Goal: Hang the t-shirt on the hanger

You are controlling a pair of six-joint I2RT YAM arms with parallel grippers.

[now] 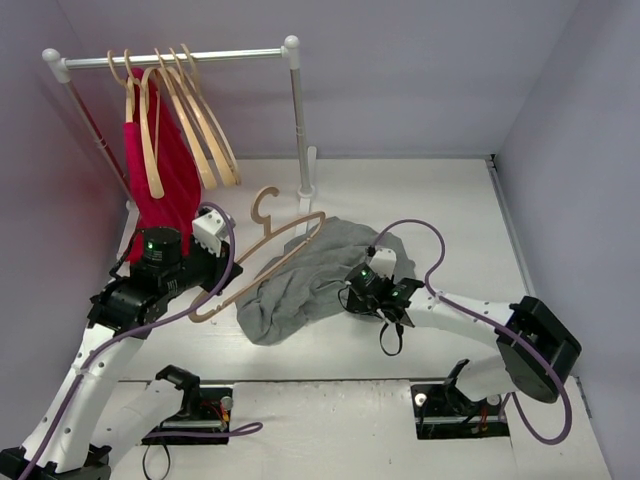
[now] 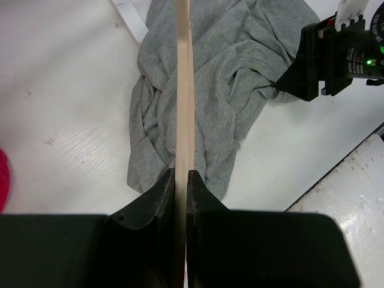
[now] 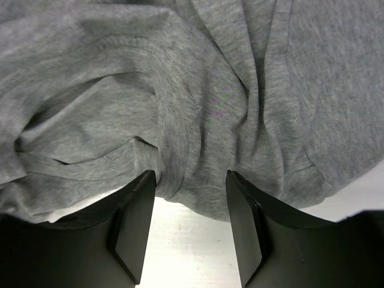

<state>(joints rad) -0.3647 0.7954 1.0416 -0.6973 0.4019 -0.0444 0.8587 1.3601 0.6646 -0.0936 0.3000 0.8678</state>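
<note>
- Black fingers [image 2: 153, 204] of my left gripper [image 2: 182, 175] clamp the hanger [image 2: 184, 90] edge-on between them.
- My right gripper [image 3: 191, 180] has its fingers apart, with a fold of the crumpled t-shirt [image 3: 192, 90] lying between their tips.

White arm links [image 1: 460, 313], black joint housings [image 1: 150, 282], purple cables [image 1: 410, 222], green lights [image 1: 151, 240].

Matt cloth t-shirt [image 1: 320, 270], smooth wooden hanger [image 2: 184, 90]
</note>
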